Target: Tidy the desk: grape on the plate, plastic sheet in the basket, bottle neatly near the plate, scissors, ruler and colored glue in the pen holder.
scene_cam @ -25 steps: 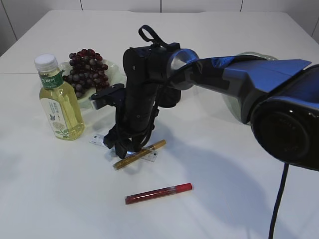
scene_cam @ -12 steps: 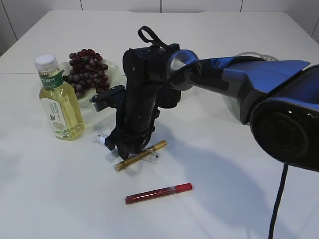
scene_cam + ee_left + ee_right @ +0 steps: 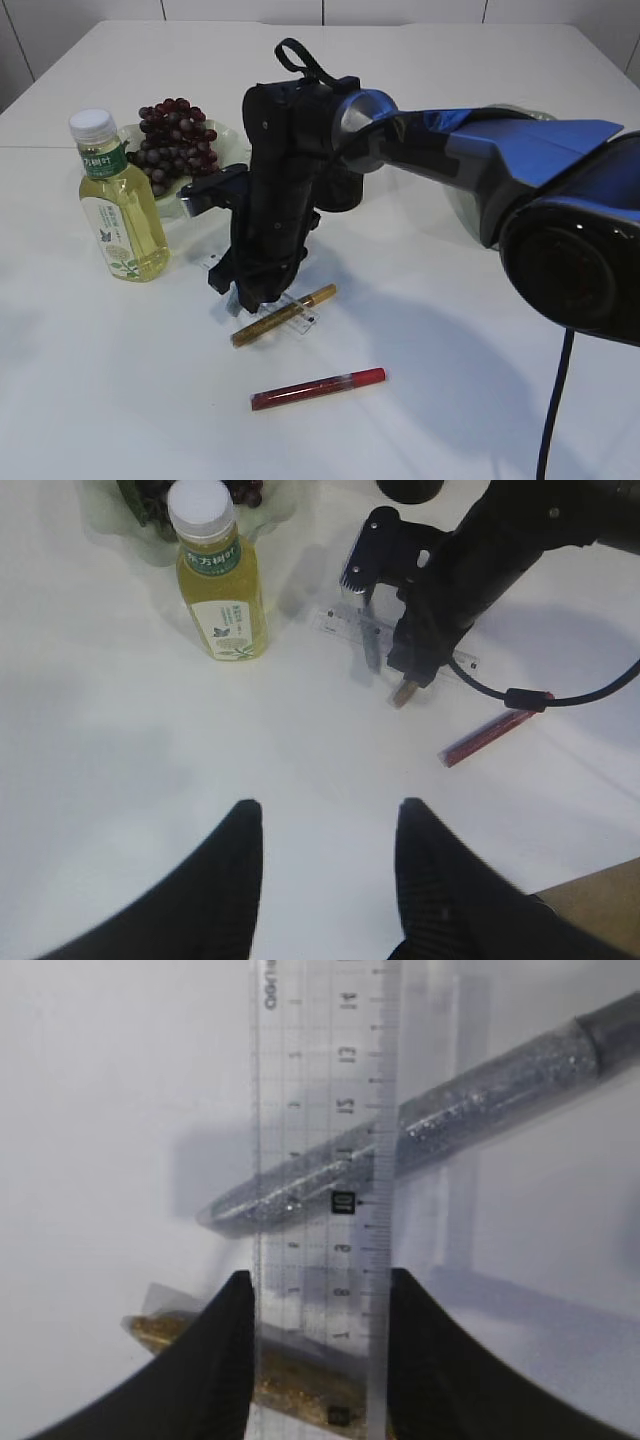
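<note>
Gripping the transparent ruler between its jaws, the right gripper hangs just above the bench, the ruler's long axis running straight out from the jaws. Beneath it the gold glitter glue pen lies crosswise on the bench, with the red glue pen nearer the camera. The left gripper hovers well apart, jaws apart and empty, so the right arm seems better placed. Grapes sit on the plate; the bottle stands beside it.
</note>
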